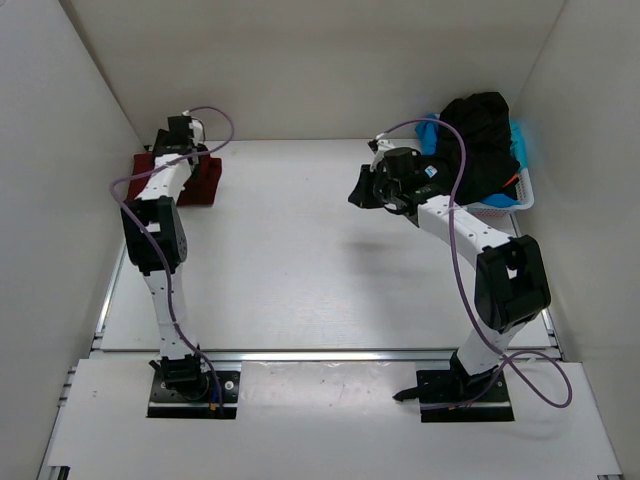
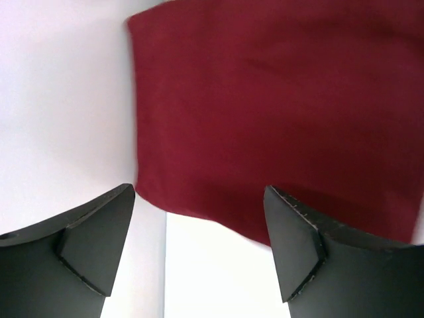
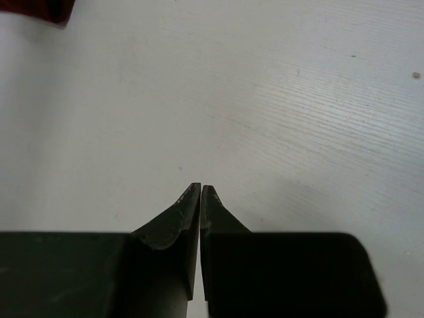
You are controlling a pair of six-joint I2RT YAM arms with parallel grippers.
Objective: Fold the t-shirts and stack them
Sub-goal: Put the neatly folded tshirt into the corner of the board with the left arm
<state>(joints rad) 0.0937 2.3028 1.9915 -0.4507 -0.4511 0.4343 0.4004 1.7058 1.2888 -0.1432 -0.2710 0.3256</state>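
the dark red t-shirt lies folded at the far left under the left gripper, its fingers spread, while the black t-shirt and light blue t-shirt sit unfolded in the basket at the far right, beside the right gripper, its fingers pressed together on nothing.

From above, we see the left arm covering the middle of the dark red t-shirt. The black t-shirt buries most of the basket; of the light blue t-shirt only slivers show.
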